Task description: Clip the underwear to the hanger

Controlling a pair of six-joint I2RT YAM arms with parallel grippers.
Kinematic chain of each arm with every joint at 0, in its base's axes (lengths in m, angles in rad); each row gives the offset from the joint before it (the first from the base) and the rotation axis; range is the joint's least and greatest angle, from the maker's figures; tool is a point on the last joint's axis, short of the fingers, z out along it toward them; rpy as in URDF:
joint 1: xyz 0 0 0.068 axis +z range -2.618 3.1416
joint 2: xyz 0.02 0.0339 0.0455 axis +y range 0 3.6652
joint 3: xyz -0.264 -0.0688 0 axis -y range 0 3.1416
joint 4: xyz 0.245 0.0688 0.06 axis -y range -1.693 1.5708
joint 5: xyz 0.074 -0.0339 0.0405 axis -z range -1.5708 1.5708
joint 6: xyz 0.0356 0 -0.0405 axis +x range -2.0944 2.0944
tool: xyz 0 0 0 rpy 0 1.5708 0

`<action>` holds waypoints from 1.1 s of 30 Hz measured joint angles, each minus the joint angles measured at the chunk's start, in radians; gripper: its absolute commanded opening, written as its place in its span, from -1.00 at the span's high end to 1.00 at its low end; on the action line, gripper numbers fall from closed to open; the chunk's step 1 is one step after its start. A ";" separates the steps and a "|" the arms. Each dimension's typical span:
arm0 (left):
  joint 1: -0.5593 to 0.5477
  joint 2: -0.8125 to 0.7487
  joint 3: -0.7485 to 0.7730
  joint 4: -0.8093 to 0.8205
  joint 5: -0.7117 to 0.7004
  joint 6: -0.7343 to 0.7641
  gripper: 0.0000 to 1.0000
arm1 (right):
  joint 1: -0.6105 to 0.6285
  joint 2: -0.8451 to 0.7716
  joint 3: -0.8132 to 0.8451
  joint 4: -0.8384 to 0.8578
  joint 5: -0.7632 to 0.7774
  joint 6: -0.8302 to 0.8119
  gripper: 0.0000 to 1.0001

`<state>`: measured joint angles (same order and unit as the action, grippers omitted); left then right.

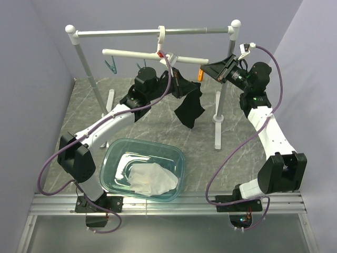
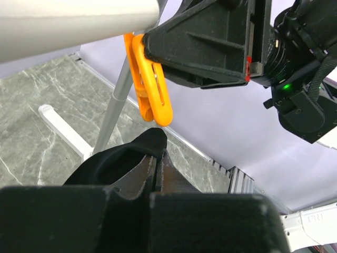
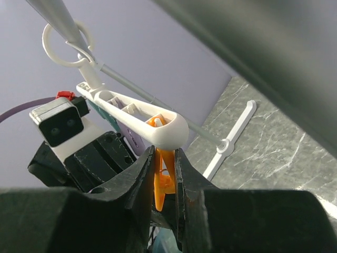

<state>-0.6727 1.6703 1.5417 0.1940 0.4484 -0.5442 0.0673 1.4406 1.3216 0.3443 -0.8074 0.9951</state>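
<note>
Top external view: the hanger [image 1: 131, 53] hangs by its hook from the top rail of the rack [image 1: 121, 32], its bar running under and nearly along that rail. At the hanger's right end the right end effector [image 1: 206, 69] is pressed together on the orange peg [image 1: 200, 75], squeezing its upper part. Just left of that, below the bar, the left end effector [image 1: 179, 79] is closed on the top edge of the underwear [image 1: 190, 108]. The underwear droops free beneath the hanger, clear of the surface [image 1: 200, 142].

In the left wrist view the pinched edge of fabric sits just under the peg's lower tip, with a thin gap between them. Whether the peg's mouth is spread I cannot tell.

The rack's right post stands just beyond the hanger's right end, close behind the right end effector, so side room there is tight. A teal peg [image 1: 111, 66] hangs near the hanger's left end with open air around it. A basin [image 1: 118, 153] holding a white cloth [image 1: 152, 179] lies on the surface well in front of the hanger.
</note>
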 measured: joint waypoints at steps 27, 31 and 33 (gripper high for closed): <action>0.006 0.000 0.000 0.076 0.001 -0.003 1.00 | -0.001 0.006 -0.005 0.027 -0.025 0.060 1.00; 0.006 0.000 0.000 0.079 0.003 -0.003 0.99 | -0.003 0.012 -0.005 0.039 -0.032 0.071 0.98; 0.006 0.000 0.000 0.079 0.005 -0.003 0.99 | -0.003 0.016 -0.005 0.045 -0.034 0.077 0.93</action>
<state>-0.6662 1.6707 1.5414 0.2733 0.4534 -0.5476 0.0647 1.4567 1.3163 0.3893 -0.8417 1.0725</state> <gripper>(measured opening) 0.012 0.247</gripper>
